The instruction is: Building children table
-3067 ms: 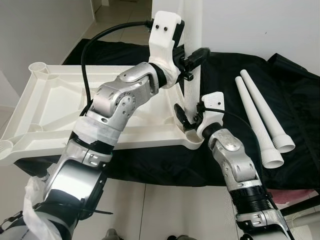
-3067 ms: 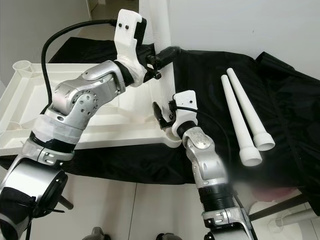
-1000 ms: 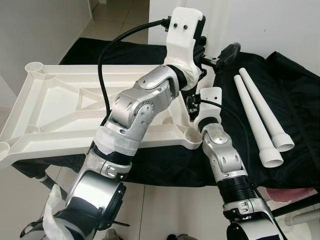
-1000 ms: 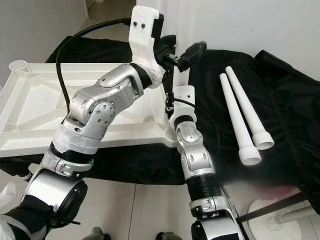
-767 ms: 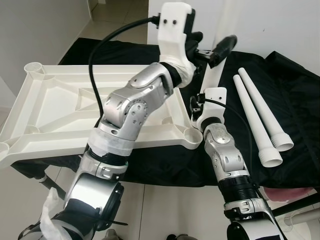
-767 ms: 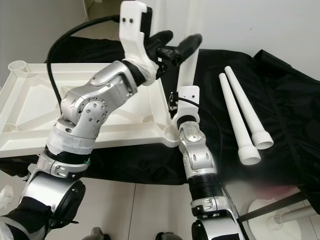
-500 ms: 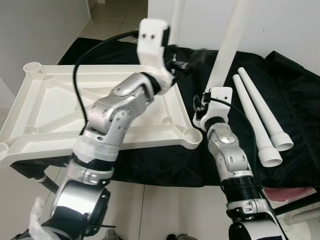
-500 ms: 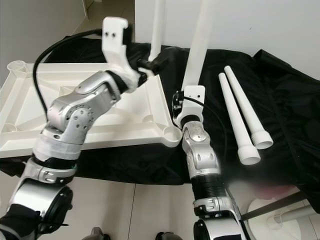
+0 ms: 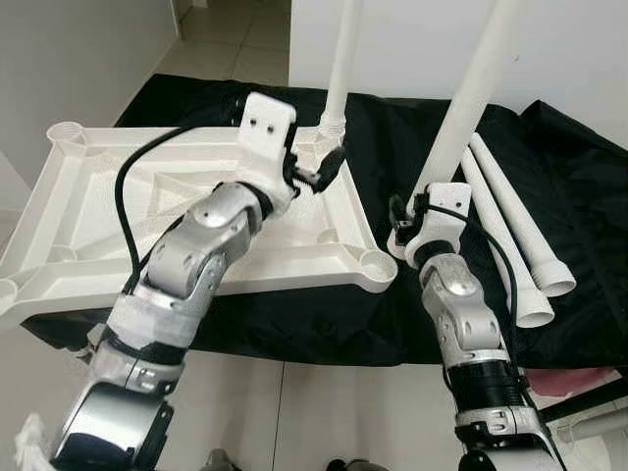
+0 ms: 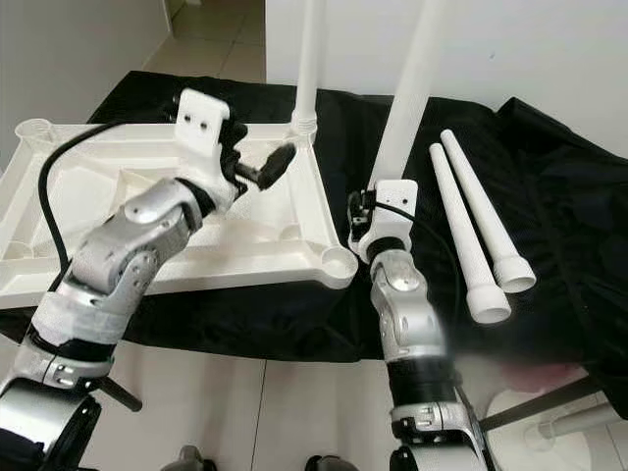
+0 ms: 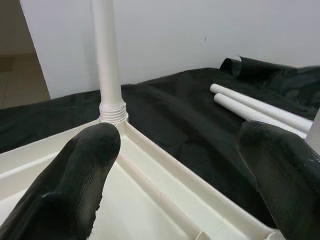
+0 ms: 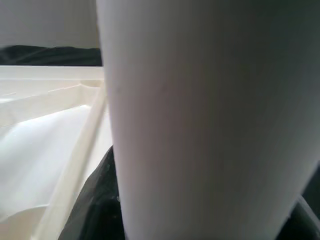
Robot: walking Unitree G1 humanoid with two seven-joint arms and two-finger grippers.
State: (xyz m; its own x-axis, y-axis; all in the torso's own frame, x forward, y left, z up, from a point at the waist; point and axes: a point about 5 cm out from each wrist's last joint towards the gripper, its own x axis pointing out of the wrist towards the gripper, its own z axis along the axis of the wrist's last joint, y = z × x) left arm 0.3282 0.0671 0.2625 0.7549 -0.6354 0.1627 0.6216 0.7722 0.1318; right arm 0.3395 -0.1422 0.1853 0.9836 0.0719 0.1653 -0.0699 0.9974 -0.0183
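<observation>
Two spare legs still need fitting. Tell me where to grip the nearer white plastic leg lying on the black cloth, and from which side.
Grip the nearer white plastic leg around its plain round shaft, about midway, coming from above. It lies flat on the black cloth against its twin, so side access looks blocked. The flared end is probably too wide to clamp.

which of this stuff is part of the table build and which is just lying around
Part of the job:
- white tabletop, upside down
- fitted leg standing in its far corner
- held leg in the right end effector
- two spare legs lying on the cloth
- left end effector, open over the tabletop

Just lying about:
- black cloth
- tiled floor
</observation>
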